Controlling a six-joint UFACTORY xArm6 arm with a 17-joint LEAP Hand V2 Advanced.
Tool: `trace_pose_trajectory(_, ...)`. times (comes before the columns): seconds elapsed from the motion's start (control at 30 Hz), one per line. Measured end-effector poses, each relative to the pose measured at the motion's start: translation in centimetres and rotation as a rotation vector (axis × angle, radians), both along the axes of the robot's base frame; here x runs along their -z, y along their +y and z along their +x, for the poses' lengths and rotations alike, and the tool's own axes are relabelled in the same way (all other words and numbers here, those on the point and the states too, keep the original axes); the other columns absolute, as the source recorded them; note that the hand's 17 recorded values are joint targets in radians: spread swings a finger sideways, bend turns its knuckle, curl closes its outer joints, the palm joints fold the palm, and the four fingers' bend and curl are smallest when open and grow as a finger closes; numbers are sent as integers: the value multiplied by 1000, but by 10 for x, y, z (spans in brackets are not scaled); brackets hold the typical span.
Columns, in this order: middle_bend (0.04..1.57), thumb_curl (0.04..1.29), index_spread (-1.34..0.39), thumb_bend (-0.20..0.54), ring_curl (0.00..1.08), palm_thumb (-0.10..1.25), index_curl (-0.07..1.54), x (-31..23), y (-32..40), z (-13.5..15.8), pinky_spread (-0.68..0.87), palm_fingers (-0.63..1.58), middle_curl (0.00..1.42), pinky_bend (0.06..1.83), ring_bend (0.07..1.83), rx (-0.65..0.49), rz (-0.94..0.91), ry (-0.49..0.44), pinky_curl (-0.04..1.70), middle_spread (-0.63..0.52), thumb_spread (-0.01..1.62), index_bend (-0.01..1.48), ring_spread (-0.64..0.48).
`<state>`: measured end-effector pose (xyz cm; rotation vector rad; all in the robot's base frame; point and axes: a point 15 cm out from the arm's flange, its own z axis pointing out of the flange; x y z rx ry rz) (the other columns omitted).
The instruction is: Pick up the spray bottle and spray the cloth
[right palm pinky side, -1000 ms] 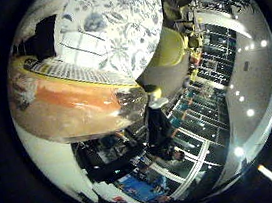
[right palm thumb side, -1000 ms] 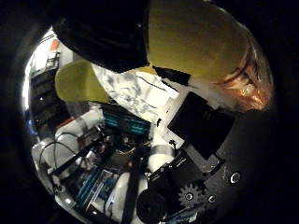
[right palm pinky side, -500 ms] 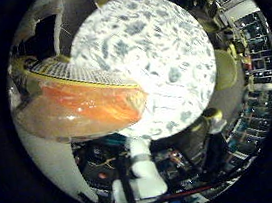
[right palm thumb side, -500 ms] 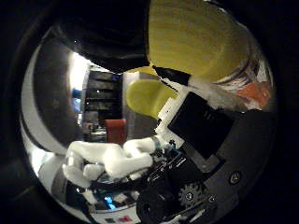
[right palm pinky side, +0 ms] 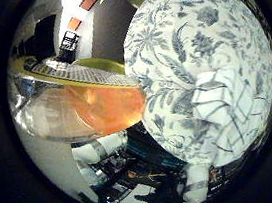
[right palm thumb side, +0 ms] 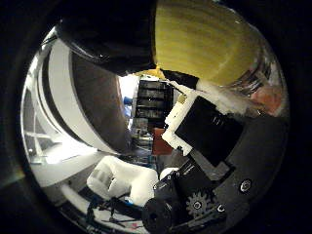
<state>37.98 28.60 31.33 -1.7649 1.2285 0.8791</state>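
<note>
The spray bottle (right palm pinky side: 77, 109) lies close against the palm in the right little finger side palm view. It has a clear body with orange liquid and a printed label with a yellow border. Its yellow label side (right palm thumb side: 205, 39) fills one edge of the right thumb side palm view. My hand (right palm thumb side: 210, 136) shows there as black and geared parts curled beside the label, shut on the bottle. The cloth (right palm pinky side: 207, 62), white with a blue-grey flower pattern and crumpled folds, fills much of the right little finger side palm view, close beyond the bottle.
A white arm segment (right palm thumb side: 122, 180) reaches in below the hand. A wide white curved surface (right palm thumb side: 58, 107) and dark room shelving (right palm thumb side: 151, 97) lie behind it. Part of the white arm (right palm pinky side: 102, 146) shows beside the cloth.
Both views have swung, so the hand has turned and moved. The cloth now fills far more of the right little finger side view. The bottle keeps its place against the palm.
</note>
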Motion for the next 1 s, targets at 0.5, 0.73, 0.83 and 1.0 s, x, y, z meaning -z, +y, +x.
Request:
trace_pose_trajectory(0.5, 1410, 489, -174, -15, 792, 1033, 707, 67, 3, 16, -217, 1150, 654, 1056, 1335, -12, 31, -19, 1273, -97, 1117, 1248, -218)
trace_pose_trajectory(0.73, 1406, 494, -174, -15, 785, 1003, 708, 81, 7, 9, -224, 1144, 654, 1059, 1318, -43, 12, 4, 1234, -97, 1124, 1238, -220)
trace_pose_trajectory(0.83, 1373, 493, -174, -18, 767, 990, 699, 85, 6, 7, -235, 1151, 641, 1040, 1301, -50, 2, 8, 1191, -95, 1121, 1210, -213)
trace_pose_trajectory(1.0, 1262, 493, -222, -30, 687, 931, 653, 87, 5, 6, -304, 1084, 597, 988, 1276, -54, -4, 8, 1023, -90, 1050, 927, -193)
